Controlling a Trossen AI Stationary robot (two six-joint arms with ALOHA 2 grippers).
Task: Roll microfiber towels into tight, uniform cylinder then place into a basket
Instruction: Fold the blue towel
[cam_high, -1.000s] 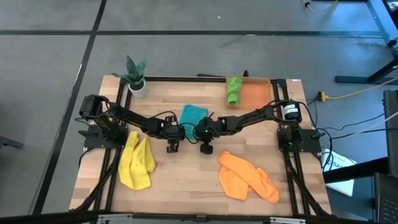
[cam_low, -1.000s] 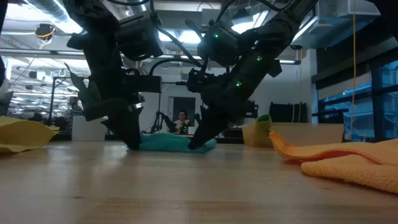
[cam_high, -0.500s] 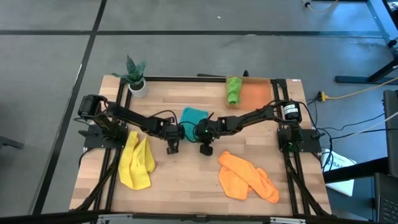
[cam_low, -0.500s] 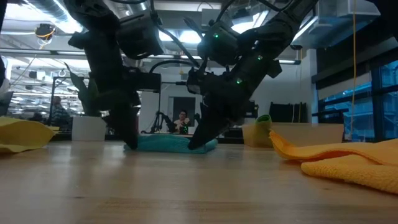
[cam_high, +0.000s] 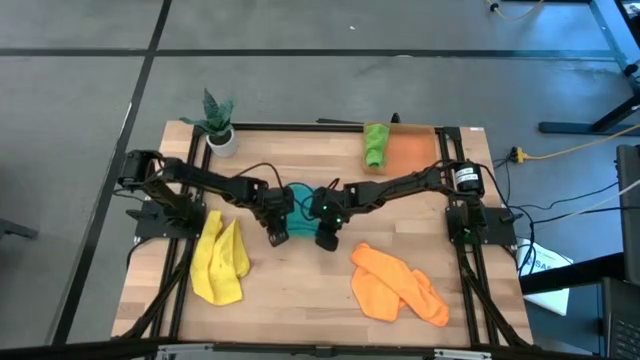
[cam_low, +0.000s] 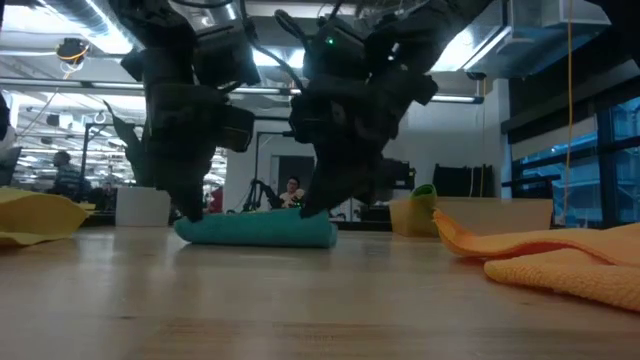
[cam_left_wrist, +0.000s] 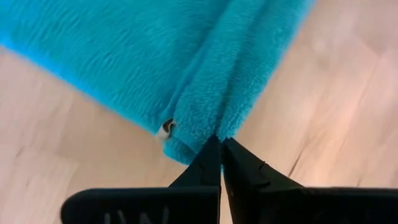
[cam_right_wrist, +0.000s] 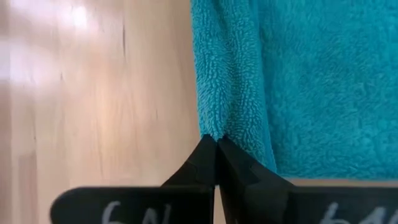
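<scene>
The teal towel (cam_high: 300, 205) lies mid-table as a low roll (cam_low: 258, 230) resting on the wood. My left gripper (cam_high: 279, 226) is shut on the roll's left end, and my right gripper (cam_high: 323, 229) is shut on its right end. A green towel (cam_high: 374, 145) lies rolled in the left part of the orange basket (cam_high: 412, 152) at the far right. A yellow towel (cam_high: 220, 262) lies loose at the near left. An orange towel (cam_high: 398, 285) lies loose at the near right. My left gripper pinches the rolled-over edge of the teal towel at its end corner (cam_left_wrist: 211, 127) between its two fingertips, several layers thick. The fingers slant down from above. That end sits on or just above the table. My right gripper pinches the folded edge of the towel (cam_right_wrist: 217, 124) at the other end between its fingertips, slanting down from above. The cloth beyond the fingers lies flat on the table.
A small potted plant (cam_high: 218, 120) stands at the far left corner. Bare wood lies in front of the roll, between the yellow and orange towels. People show far off in the room behind the table.
My left gripper has shut on the towel's left end. Both grippers have risen a little and rolled at the wrist. The teal towel has come toward the near edge, its edge curled over into a thicker roll.
</scene>
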